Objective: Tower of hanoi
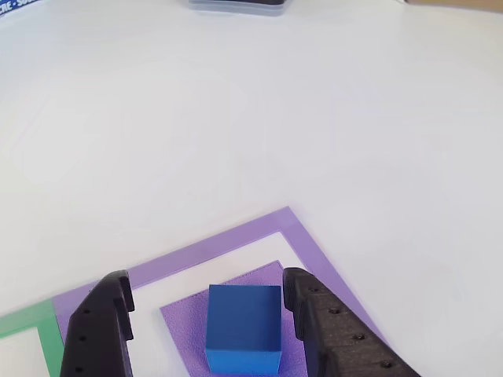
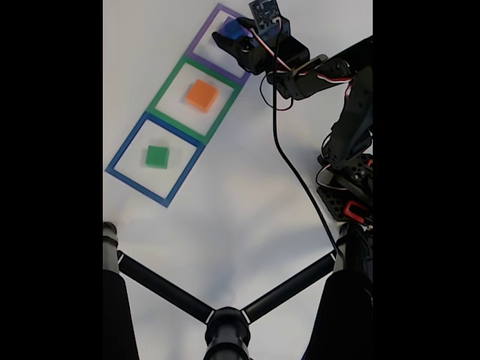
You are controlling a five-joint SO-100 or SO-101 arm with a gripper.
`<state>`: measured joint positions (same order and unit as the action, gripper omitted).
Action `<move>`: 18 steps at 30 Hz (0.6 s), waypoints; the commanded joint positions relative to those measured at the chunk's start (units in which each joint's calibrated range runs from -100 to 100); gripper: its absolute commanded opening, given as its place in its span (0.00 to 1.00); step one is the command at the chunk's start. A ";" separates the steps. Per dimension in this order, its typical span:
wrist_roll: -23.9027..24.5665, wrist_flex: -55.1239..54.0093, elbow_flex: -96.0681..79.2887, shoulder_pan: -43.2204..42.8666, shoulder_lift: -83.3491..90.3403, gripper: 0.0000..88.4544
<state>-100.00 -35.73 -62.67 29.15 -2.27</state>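
Fingers (image 1: 204,302) spread apart, straddling small blue foam cube (image 1: 244,327) on larger purple block; uneven closing could push cube sideways.

A bright white tabletop (image 1: 236,118) with a black tripod (image 2: 225,322) over it.

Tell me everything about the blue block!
The blue block is a small cube of plain, matte deep blue; it looks like foam or painted wood. It sits flat on a larger purple block inside the purple-framed square. The black pincer is open, one finger on each side of the block, with gaps showing, so nothing grips it. In the fixed view the block peeks out beneath the arm, at the end of the row of three squares.
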 commanded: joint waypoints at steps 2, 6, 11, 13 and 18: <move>0.00 19.34 2.38 -0.60 17.09 0.25; 0.00 40.95 6.65 -1.59 29.43 0.19; 0.00 61.67 10.10 -4.64 42.01 0.07; 0.00 68.47 10.83 -6.17 46.66 0.01; 0.00 84.10 13.37 -10.28 57.32 0.00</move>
<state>-99.22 37.87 -53.63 22.74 46.35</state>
